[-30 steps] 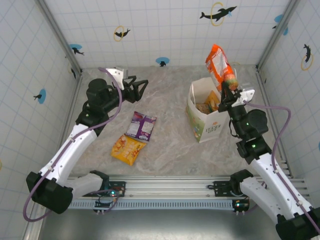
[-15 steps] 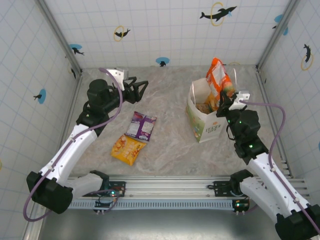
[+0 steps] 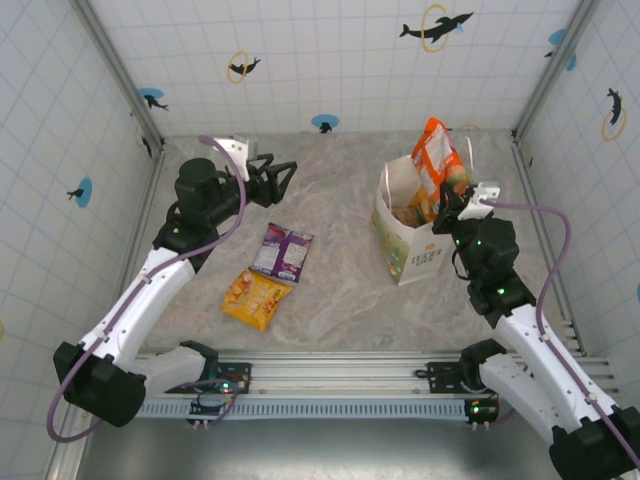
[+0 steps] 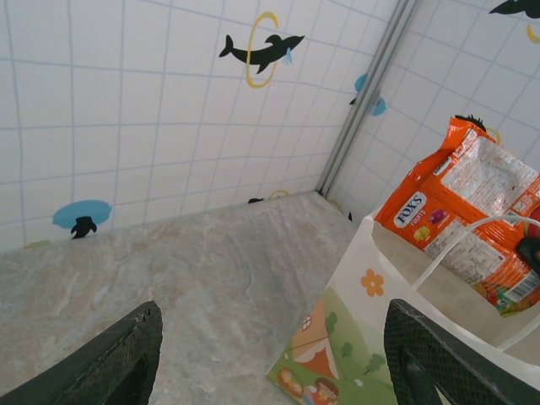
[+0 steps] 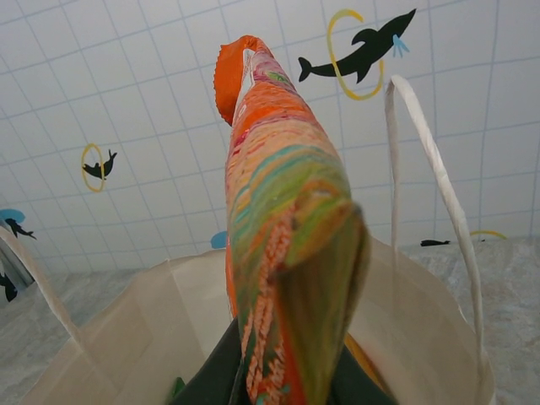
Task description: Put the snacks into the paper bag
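Rightward first: right gripper (image 3: 447, 205), jaws pinched narrow on the bottom edge of an orange-white snack packet (image 3: 437, 150). Packet held upright, its lower end dipped into the open mouth of the paper bag (image 3: 408, 252), its upper half standing above the rim. From the right wrist camera, edge-on and crinkled, rising out of the dark fingers (image 5: 207, 378), with cream bag walls on both sides and a thin white loop handle (image 5: 430, 169) arching at the right. Inside the bag, more packets (image 3: 413, 212), orange and yellow, too tucked away to count.

Bag upright on the right half of the marbled table (image 3: 340, 165), a small orange flower logo and a cartoon picture on its sides.

Across the table, left gripper (image 3: 280, 178) spread wide and holding nothing, raised above the far left area and pointed toward the bag.

Flat on the table between the two arms, well apart from the bag: a purple packet (image 3: 281, 251) and, just beside it toward the arm bases, a yellow-orange packet (image 3: 256, 298).

All around, white tiled walls (image 3: 330, 60) with dolphin stickers.
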Robot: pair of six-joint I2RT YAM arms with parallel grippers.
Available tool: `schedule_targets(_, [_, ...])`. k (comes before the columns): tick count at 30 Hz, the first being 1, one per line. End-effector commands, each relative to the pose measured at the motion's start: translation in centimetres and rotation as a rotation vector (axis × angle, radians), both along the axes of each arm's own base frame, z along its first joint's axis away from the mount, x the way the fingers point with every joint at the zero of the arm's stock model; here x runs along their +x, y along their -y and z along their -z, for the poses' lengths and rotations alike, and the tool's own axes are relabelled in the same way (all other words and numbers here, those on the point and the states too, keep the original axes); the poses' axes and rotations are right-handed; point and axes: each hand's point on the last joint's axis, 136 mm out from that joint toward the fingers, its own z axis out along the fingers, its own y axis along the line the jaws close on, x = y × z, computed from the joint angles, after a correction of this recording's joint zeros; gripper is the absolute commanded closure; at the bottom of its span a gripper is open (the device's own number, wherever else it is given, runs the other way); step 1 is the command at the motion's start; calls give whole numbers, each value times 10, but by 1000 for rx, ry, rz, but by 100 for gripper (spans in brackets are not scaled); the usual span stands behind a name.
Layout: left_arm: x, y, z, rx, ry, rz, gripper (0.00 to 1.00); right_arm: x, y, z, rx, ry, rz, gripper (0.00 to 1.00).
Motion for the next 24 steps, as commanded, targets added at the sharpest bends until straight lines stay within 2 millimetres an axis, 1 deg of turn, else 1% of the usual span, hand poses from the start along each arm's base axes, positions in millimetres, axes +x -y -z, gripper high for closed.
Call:
schedule_targets(1, [-1,0,9,-2,-33,-2,30,-6,2,-29,49,84,-9,91])
schedule_targets(4, [0,1,8,-2,-31,-1,30,-11,1,-35,59,100,-21,92])
schedule_targets(6, [0,1,9,-3,-31,1,30,-13,2,-34,60,99,-22,92])
schedule_targets(14, [-1,1,9,-4,-28,4,30,-17,6,-18,55,54,-10,92])
schedule_targets(19, [-1,1,11,-3,-31,4,30,-19,5,-13,52,34,-17,91])
schedule_targets(24, [0,2,12,-26,-57,5,31,-16,6,-9,48,20,-9,90])
